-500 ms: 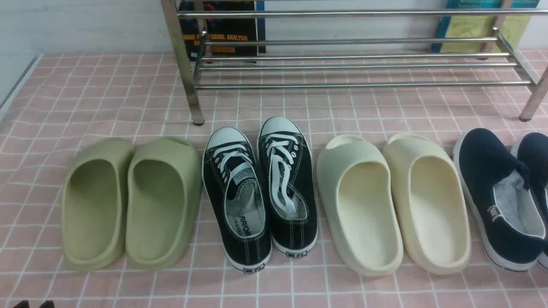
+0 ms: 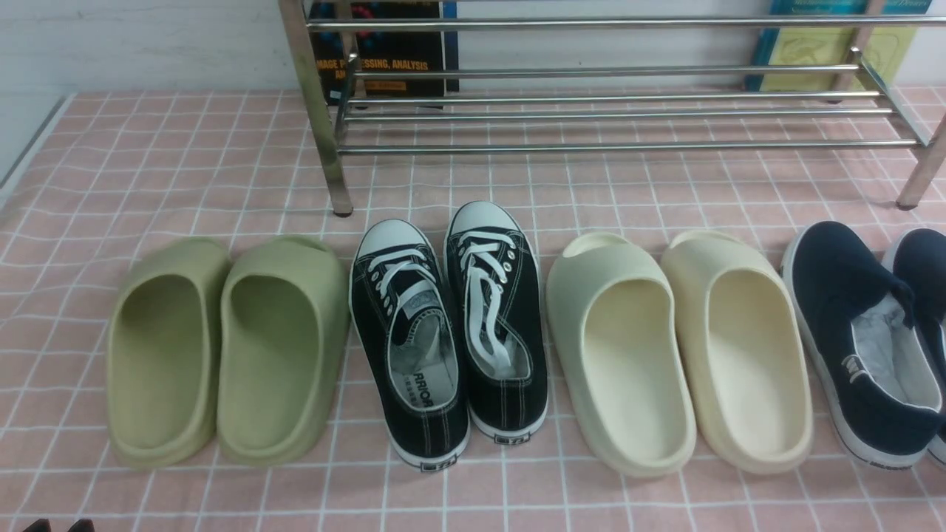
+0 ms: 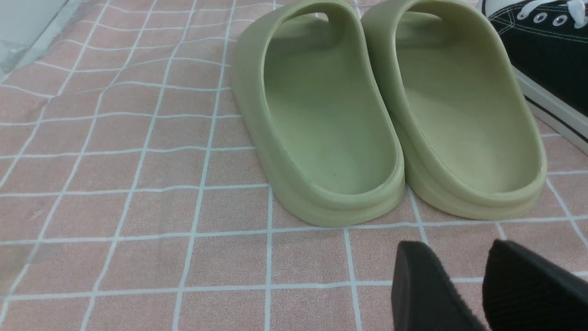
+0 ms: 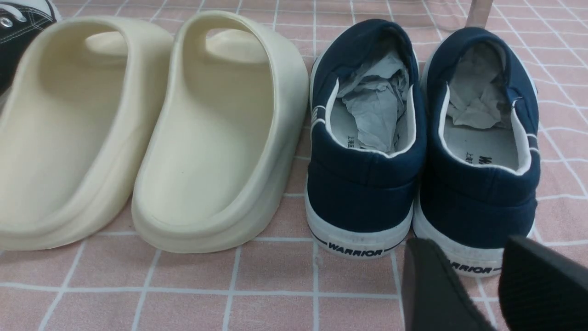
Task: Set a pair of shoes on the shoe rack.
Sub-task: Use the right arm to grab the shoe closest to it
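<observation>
Navy slip-on pair sits at the far right end of the shoe row: left navy shoe [image 2: 850, 332] fully in the front view, right navy shoe [image 2: 925, 277] cut by the frame edge. Both are on the pink checked cloth [image 2: 185, 170], not on the chrome shoe rack [image 2: 613, 148], which stands farther back with bare bars. The shoes' long axis runs near-to-far, heels toward the robot, toes toward the rack, the two touching side by side. Grey paper stuffing [image 4: 374, 99] fills the toes.

Right gripper [image 4: 468, 257] hangs just near-side of the right navy shoe's heel; its fingers are apart with nothing between them. The pair lies straight ahead of it, so the right arm is clearly nearer.

Left gripper [image 3: 455, 253] is also spread and empty, facing the olive-green slides [image 3: 321, 128], well apart from the navy pair, with black lace-up sneakers [image 2: 443, 332] and cream slides [image 2: 680, 355] between.

Likely next: right arm goes forward to a heel collar. Task not started.
</observation>
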